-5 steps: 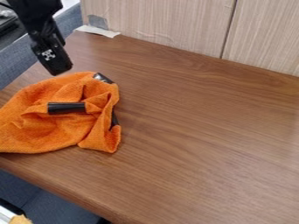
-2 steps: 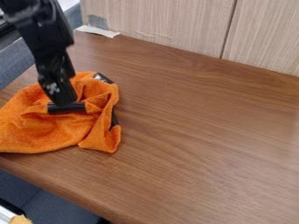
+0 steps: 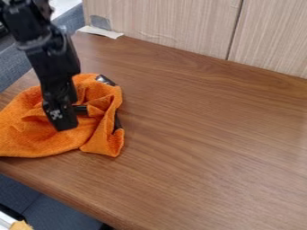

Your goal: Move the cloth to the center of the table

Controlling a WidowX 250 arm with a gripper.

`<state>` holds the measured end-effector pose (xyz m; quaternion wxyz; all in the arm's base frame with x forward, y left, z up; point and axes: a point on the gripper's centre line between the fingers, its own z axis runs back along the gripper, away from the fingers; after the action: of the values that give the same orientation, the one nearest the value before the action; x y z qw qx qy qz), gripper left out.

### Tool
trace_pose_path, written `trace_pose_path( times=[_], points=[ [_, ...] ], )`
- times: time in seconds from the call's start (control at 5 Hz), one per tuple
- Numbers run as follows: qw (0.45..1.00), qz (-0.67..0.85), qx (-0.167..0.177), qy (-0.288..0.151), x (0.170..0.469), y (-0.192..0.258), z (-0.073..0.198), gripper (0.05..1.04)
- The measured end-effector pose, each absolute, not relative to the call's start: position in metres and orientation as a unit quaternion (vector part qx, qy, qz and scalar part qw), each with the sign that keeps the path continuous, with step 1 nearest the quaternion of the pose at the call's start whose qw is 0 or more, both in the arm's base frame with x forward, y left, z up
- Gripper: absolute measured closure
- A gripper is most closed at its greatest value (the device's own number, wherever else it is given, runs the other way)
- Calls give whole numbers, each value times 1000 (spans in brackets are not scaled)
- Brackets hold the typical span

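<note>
Camera view: the orange cloth (image 3: pixel 36 139) lies crumpled at the left of the table (image 3: pixel 210 134), between its far-left corner and its near edge, and runs out at the view's left side. The black claw (image 3: pixel 66 126) hangs over the middle of the cloth, which spreads to both sides of it and below its tip; whether claw and cloth touch, and whether the claw is open or closed, cannot be told
</note>
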<state>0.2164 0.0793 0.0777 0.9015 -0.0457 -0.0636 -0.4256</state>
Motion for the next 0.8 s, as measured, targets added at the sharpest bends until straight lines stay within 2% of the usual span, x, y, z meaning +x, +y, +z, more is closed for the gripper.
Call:
trace_pose_path(
  times=[0.2, 0.6, 0.8],
  points=[
    [903, -429, -23, -25, 214, 93, 50, 82],
    [894, -446, 3, -36, 223, 92, 38, 82],
    [889, -457, 0, -40, 227, 84, 37, 82]
  ],
)
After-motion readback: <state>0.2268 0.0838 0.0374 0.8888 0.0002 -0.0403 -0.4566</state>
